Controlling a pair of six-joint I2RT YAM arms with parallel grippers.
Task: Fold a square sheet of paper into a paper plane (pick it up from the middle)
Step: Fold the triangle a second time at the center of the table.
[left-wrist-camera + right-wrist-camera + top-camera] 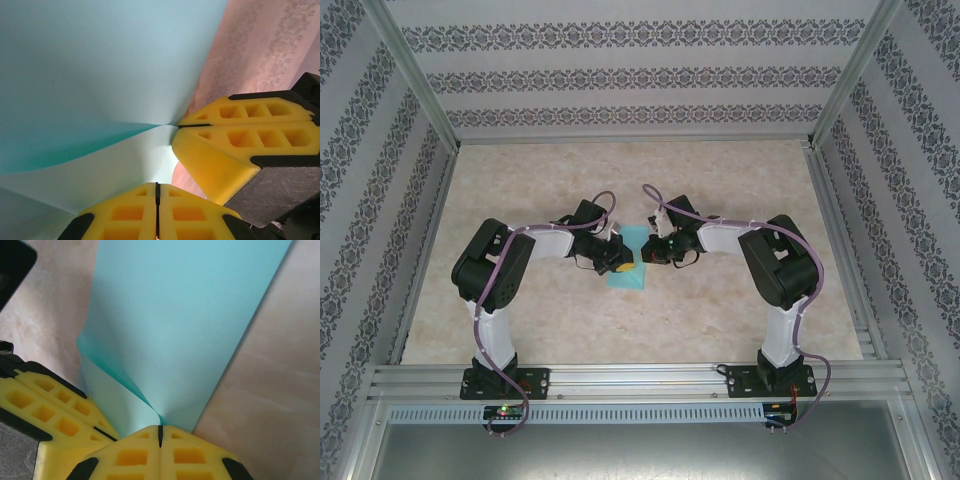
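Observation:
The square sheet of paper (626, 279) is thin and turquoise and sits at the table's middle, lifted and curled between both grippers. My left gripper (617, 263) (157, 184) is shut on the sheet's near edge, where the pale underside (115, 170) meets its tips. My right gripper (655, 251) (160, 427) is shut on the sheet where its curl (125, 390) pinches to a point. The two grippers almost touch; the right one's yellow fingers (240, 137) stand just right of my left jaws. The broad flat part of the sheet (185, 315) stretches away from them. The paper plane is not made yet.
The marble-look tabletop (720, 320) surrounds the sheet. Patterned walls (640, 75) and metal frame posts (415, 75) close in the back and sides. A metal rail (640, 380) with both arm bases runs along the near edge.

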